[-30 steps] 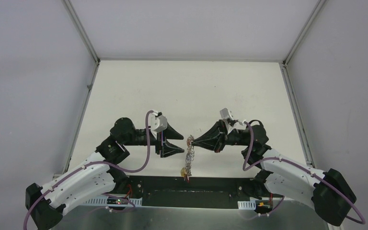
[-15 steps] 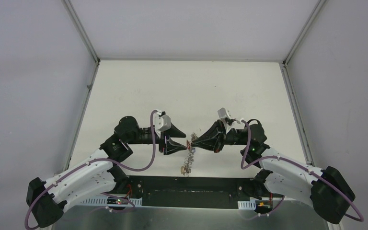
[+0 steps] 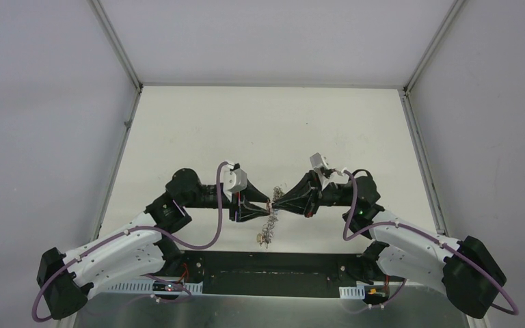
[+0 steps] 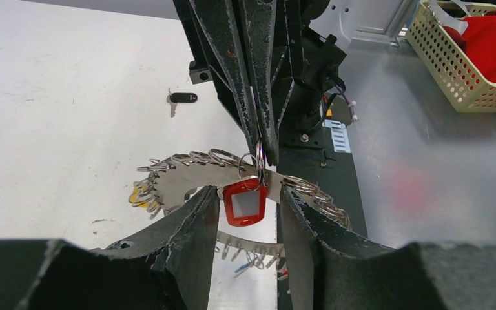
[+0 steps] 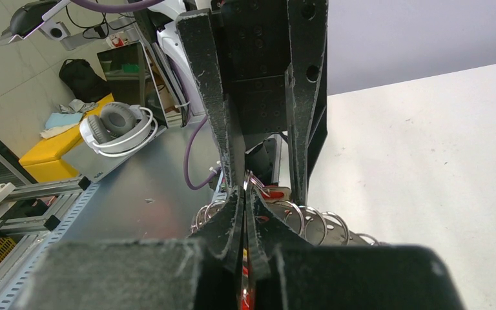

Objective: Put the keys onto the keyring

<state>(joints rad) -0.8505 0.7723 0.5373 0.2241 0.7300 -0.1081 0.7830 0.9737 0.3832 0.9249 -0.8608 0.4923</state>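
Note:
The keyring (image 4: 187, 173), a wide silver band fringed with small rings and tags, hangs in the air below the two meeting gripper tips (image 3: 267, 229). My right gripper (image 5: 245, 194) is shut on its top edge, and its fingers (image 4: 258, 110) come down from above in the left wrist view. The red-tagged key (image 4: 244, 205) hangs at the keyring by a small ring. My left gripper (image 4: 248, 194) is open, with a jaw on each side of the red tag. The black-headed key (image 4: 182, 97) lies on the table beyond. The grippers are tip to tip (image 3: 271, 204).
A black base plate (image 3: 266, 270) and a metal shelf run along the near edge under the keyring. A yellow basket of red things (image 4: 465, 58) stands off the table. White headphones (image 5: 116, 126) lie beyond the shelf. Frame rails (image 3: 119, 51) edge the table.
My left gripper has moved right to the right gripper's tip and its jaws have narrowed around the red tag. The keyring's hanging end has shifted a little.

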